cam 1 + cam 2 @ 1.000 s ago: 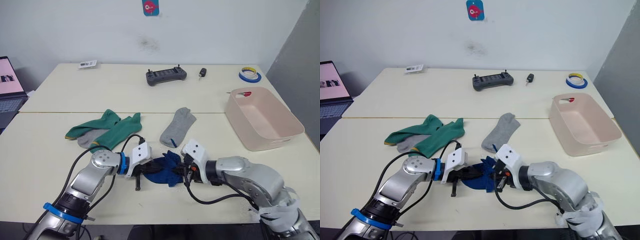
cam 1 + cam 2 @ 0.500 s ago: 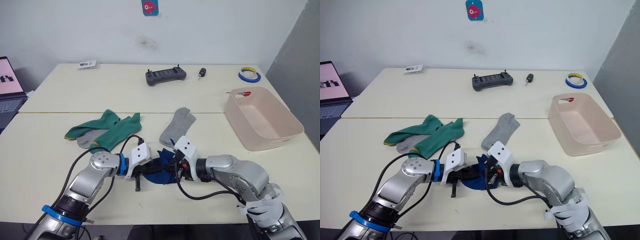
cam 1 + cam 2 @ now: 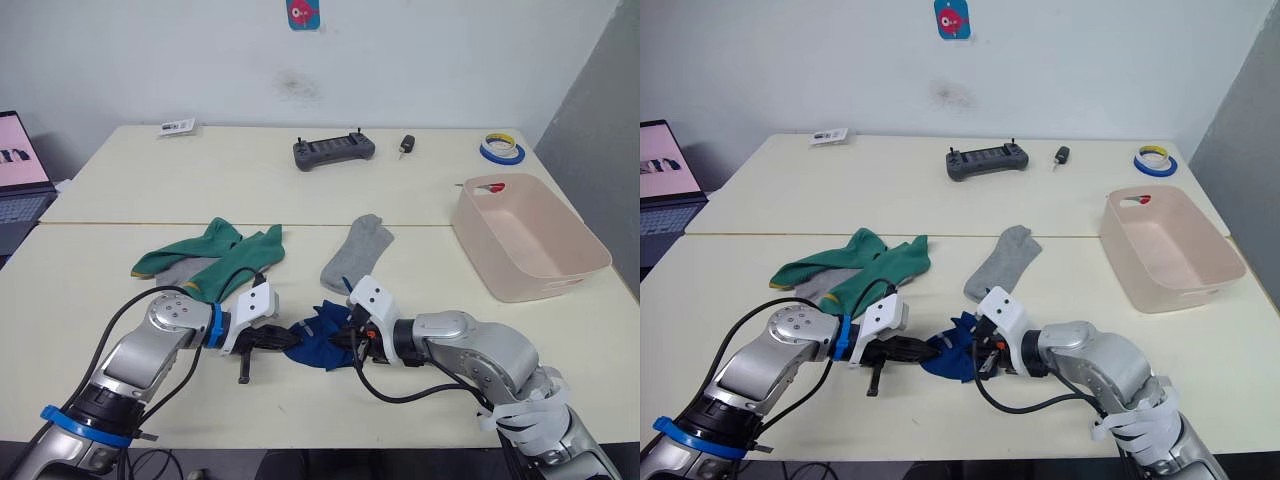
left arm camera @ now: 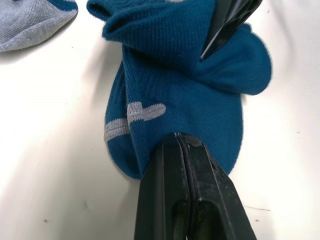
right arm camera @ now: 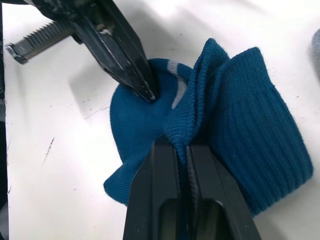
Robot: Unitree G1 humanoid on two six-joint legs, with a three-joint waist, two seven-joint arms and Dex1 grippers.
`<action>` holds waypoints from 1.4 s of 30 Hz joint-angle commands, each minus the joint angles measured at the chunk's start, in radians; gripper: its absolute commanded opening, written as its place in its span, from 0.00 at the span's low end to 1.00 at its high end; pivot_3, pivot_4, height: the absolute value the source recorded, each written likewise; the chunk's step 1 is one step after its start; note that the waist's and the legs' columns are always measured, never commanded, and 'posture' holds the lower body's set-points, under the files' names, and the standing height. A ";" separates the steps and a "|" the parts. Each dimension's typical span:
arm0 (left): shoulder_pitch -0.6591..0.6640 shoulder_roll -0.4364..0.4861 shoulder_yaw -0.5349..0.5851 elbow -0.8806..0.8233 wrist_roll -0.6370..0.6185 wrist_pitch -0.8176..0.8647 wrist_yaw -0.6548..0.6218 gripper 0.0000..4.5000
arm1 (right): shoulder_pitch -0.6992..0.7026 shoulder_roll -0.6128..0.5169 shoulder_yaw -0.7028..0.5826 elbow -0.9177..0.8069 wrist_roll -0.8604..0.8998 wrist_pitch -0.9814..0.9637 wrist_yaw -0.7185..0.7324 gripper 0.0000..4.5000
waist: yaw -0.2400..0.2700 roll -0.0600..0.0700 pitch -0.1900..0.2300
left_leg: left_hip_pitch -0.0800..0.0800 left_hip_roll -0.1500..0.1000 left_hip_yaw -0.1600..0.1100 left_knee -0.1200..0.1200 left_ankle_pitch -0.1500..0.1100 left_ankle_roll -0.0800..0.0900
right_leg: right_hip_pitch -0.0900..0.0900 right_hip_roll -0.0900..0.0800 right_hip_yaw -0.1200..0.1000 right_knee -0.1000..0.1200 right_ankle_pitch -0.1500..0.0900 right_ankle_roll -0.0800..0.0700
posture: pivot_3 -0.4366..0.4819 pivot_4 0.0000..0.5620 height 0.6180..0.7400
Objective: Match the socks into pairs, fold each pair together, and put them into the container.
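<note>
Two dark blue socks [image 3: 322, 340] lie bunched together near the table's front edge. My left gripper [image 3: 292, 340] is shut, its tips over their toe end [image 4: 150, 125]. My right gripper [image 3: 346, 343] is shut on a raised fold of the ribbed cuff [image 5: 240, 130]. The two grippers face each other, close together. Two green socks [image 3: 235, 262] overlap at the left, with a grey sock [image 3: 176, 273] partly hidden under them. Another grey sock [image 3: 356, 254] lies behind the blue ones. The pale pink container [image 3: 560, 262] stands at the right.
A black controller [image 3: 334, 151], a key fob [image 3: 404, 146], a tape roll [image 3: 499, 150] and a small card [image 3: 175, 127] lie along the table's far side. A laptop [image 3: 18, 170] sits at the far left. A small red and white item [image 3: 490, 187] lies behind the container.
My right gripper moved left with the cuff, bunching the blue socks toward the left gripper. My left arm then drew back to the left, its gripper still shut.
</note>
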 commanded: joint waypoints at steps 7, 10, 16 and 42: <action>0.031 -0.019 -0.032 0.015 0.049 -0.025 0.027 0.00 | -0.048 0.018 0.004 -0.058 0.027 0.005 0.021 0.01 | 0.000 0.000 0.000 | 0.000 0.000 0.000 0.000 0.000 0.000 | 0.000 0.000 0.000 0.000 0.000 0.000 | 0.48 0.27 1.00; 0.027 -0.019 -0.031 0.020 0.050 -0.023 0.028 0.00 | -0.061 0.034 0.023 -0.041 0.020 -0.001 0.017 0.01 | 0.000 0.000 0.000 | 0.000 0.000 0.000 0.000 0.000 0.000 | 0.000 0.000 0.000 0.000 0.000 0.000 | 0.48 0.27 1.00; 0.029 -0.015 -0.030 0.026 0.055 -0.027 0.027 0.00 | -0.071 0.059 0.076 0.025 -0.020 -0.038 0.015 0.01 | 0.000 0.000 0.000 | 0.000 0.000 0.000 0.000 0.000 0.000 | 0.000 0.000 0.000 0.000 0.000 0.000 | 0.48 0.27 1.00; 0.035 -0.010 0.007 0.003 0.012 0.001 0.022 0.00 | -0.025 -0.095 0.011 -0.100 -0.015 -0.135 0.084 0.20 | -0.001 0.001 0.000 | 0.001 0.000 0.000 -0.001 0.000 0.000 | 0.001 -0.004 0.000 -0.001 0.000 0.000 | 0.48 0.27 1.00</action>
